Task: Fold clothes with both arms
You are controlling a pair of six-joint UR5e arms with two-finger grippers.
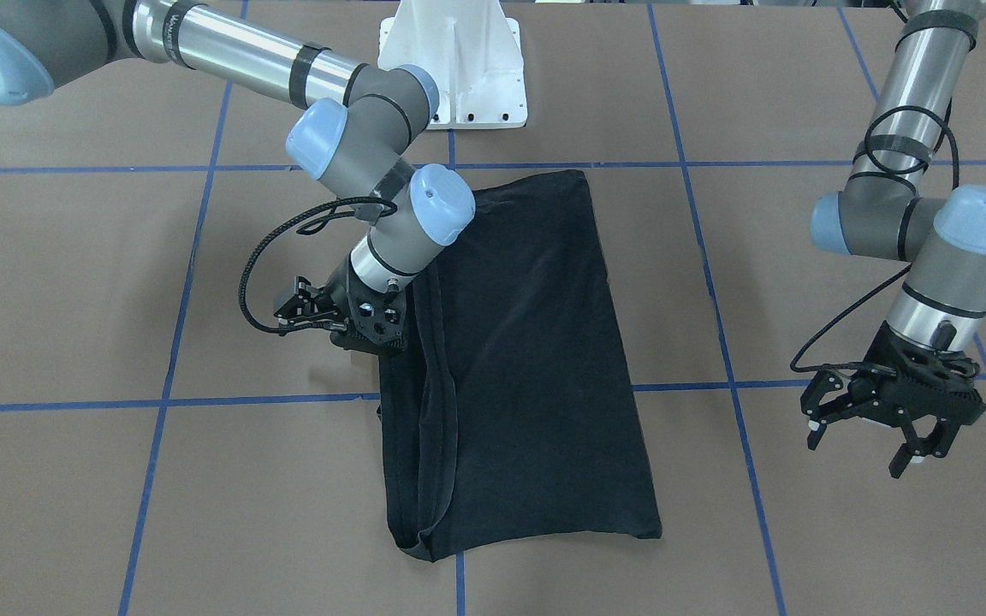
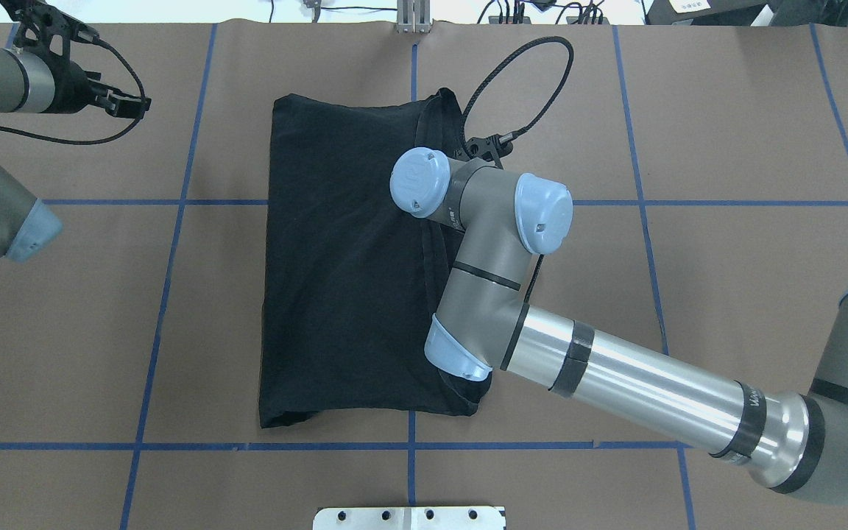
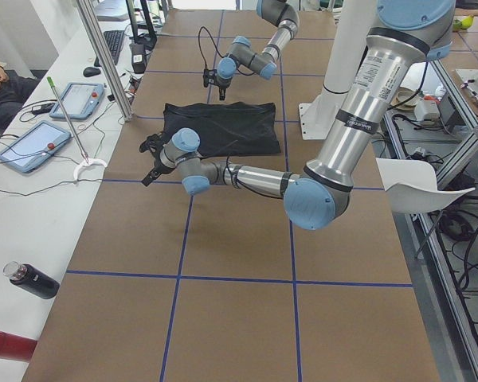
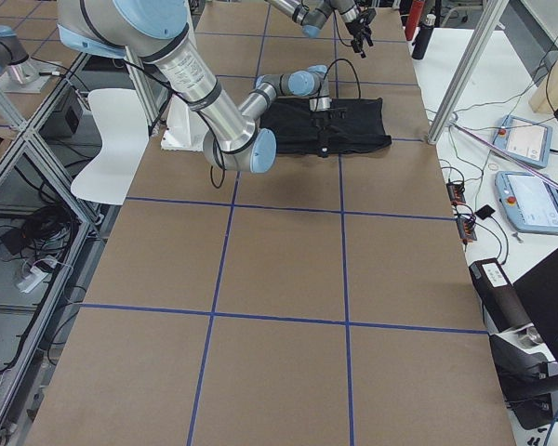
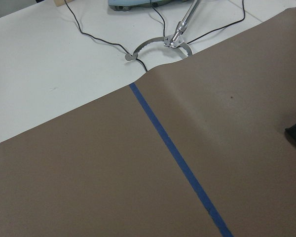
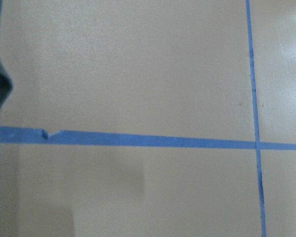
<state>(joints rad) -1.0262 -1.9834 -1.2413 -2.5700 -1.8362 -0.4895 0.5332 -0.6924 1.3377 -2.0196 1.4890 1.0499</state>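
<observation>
The right gripper (image 1: 371, 338) is seen low over the bench (image 1: 74, 282), right at the side edge of the black T-shirt (image 1: 536, 359) that lies toward the robot's right. Its fingertips are parted, not pinched on the fabric. That side of the shirt is doubled into a raised ridge just beside the gripper. The T-shirt is laid folded into a long panel near the middle of the bench, between the white pedestal base (image 1: 452, 60) and the operators' edge, and it crosses a blue tape line (image 1: 159, 402). Only plain black cloth is turned upward. The left gripper (image 1: 861, 452) is held above the bench with its fingers spread wide and nothing between them, well apart from the shirt and near the operators' edge. On the white side table (image 3: 32, 215) beyond that edge, a black bottle (image 3: 33, 280) and a red bottle (image 3: 4, 346) stand upright. Their contents cannot be seen.
</observation>
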